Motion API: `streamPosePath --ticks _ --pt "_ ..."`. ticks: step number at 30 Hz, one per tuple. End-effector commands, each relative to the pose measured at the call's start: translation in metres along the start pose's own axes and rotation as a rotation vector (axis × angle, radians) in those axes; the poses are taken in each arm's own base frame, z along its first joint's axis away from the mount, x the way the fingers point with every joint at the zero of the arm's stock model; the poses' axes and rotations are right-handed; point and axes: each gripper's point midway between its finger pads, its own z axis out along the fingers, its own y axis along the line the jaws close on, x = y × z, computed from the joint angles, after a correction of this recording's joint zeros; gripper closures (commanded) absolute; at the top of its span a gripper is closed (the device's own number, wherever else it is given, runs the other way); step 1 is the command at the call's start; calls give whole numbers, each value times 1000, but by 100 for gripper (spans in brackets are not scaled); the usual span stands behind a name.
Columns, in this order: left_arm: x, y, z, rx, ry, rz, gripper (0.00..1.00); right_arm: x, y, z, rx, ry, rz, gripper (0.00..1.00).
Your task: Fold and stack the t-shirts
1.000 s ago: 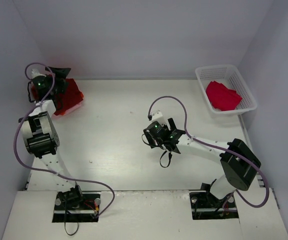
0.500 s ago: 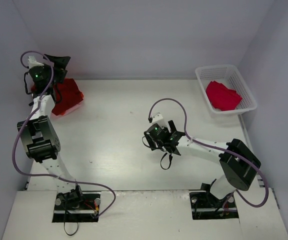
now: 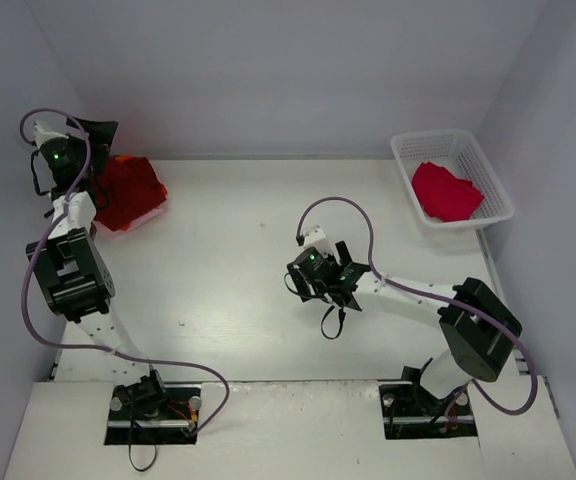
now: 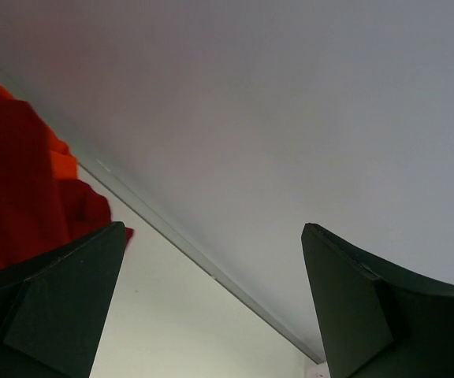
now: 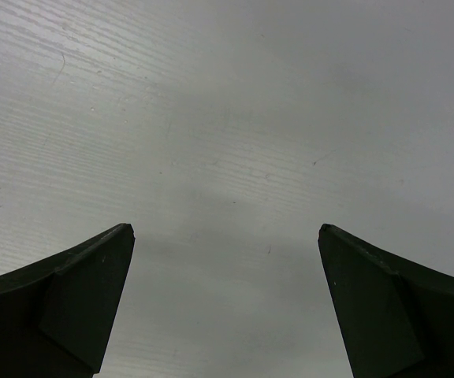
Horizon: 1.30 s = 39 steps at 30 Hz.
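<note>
In the top view, the left gripper (image 3: 96,133) is hanging raised at the far left corner of the table (image 3: 228,220), close against the wall, and its fingers are standing wide apart with nothing between them. Its wrist camera is looking past those two dark fingers (image 4: 53,307) at the pale wall (image 4: 290,118) and a strip of tabletop. The stack of t-shirts (image 4: 14,181) is lying off to the left side of that view, partly behind the left finger, with dark red cloth covering most of it and a bright orange edge (image 4: 63,161) peeking out at its far side. From above, that stack (image 3: 130,190) is sitting in the far left corner of the table, just beside the left arm, dark red on top with orange showing along its far edge; how many shirts are making it up cannot be told. The right gripper (image 3: 350,274) is hovering over the middle of the table, pointing downward, and its wrist camera is showing its jaws spread wide over bare wood-grain tabletop (image 5: 227,118), gripping nothing. Well apart from both arms, a crimson t-shirt (image 3: 446,190) is lying crumpled inside the white lattice basket (image 3: 501,195), which is standing at the far right corner of the table.
</note>
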Motion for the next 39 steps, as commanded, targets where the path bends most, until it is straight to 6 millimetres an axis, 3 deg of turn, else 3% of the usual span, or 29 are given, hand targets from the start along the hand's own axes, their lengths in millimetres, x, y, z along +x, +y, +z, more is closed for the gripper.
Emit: streamPosePath --ticks 1,11,19,23,27,32,39 --pt "-28 -14 5 31 -78 86 12 -19 5 -7 -19 -63 60 0" --pt "-29 60 37 -100 -59 94 12 -38 9 -20 -63 -110 88 0" --pt "-1 120 48 -192 6 58 12 -48 14 -23 -72 -123 85 0" --pt "15 136 54 -208 37 43 12 -53 14 -22 -62 -131 81 0" --pt "45 142 65 -208 91 34 12 -56 16 -23 -61 -135 80 0" --pt "80 170 70 -255 145 19 12 -62 9 -29 -43 -156 89 0" --pt "116 179 74 -290 210 25 12 -68 3 -38 -35 -182 105 0"
